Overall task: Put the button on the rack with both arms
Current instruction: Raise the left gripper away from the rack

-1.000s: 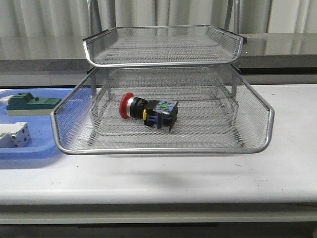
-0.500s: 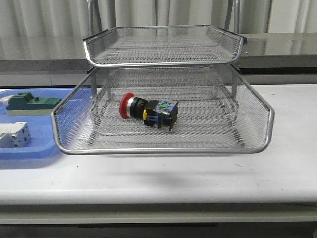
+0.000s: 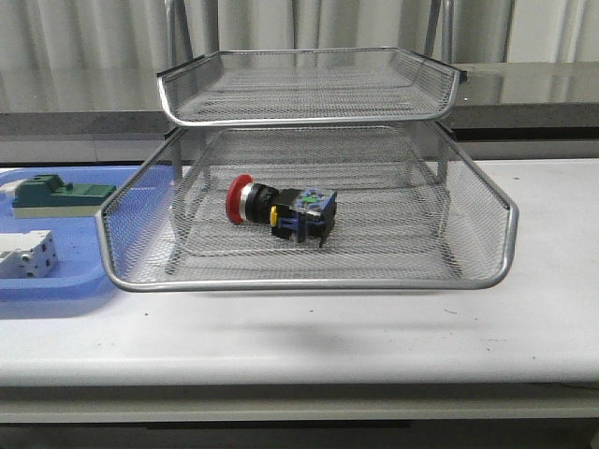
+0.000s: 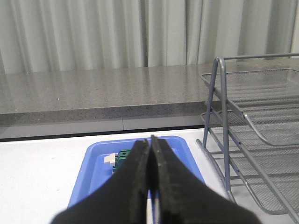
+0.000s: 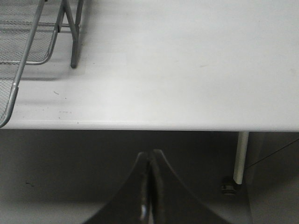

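The button (image 3: 279, 211), with its red cap to the left and its black, yellow and blue body to the right, lies on its side in the lower tier of the silver wire-mesh rack (image 3: 309, 281). No arm shows in the front view. My left gripper (image 4: 150, 142) is shut and empty, well away from the rack (image 4: 247, 121), with the blue tray beyond it. My right gripper (image 5: 150, 154) is shut and empty, held off the table's front edge, with a corner of the rack (image 5: 28, 42) at the far side.
A flat blue tray (image 3: 56, 285) on the table left of the rack holds a green block (image 3: 61, 195) and a white terminal block (image 3: 26, 254). The tray (image 4: 93, 168) and green block (image 4: 122, 157) also show in the left wrist view. A table leg (image 5: 240, 156) stands below the edge.
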Available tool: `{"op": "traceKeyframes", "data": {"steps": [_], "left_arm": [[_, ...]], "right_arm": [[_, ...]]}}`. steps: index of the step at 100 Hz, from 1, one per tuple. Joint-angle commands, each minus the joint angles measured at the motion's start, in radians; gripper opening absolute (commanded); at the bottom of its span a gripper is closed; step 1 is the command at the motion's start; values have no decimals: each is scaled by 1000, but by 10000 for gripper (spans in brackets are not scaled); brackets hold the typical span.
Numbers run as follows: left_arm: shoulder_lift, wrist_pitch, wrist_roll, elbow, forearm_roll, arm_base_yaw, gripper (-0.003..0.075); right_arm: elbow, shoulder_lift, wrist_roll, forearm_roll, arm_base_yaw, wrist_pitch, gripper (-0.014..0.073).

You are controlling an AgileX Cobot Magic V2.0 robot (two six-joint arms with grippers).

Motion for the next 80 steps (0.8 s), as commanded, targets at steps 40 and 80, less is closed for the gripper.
{"op": "traceKeyframes", "data": {"steps": [40,80], "left_arm": [[8,-68,-10,-29,-12,3,-20],[8,-68,-10,-29,-12,3,-20]], "right_arm": [[-34,8,-12,5,-1,-143,-109],[-34,175,-12,348,-1,-157,-109]]}}
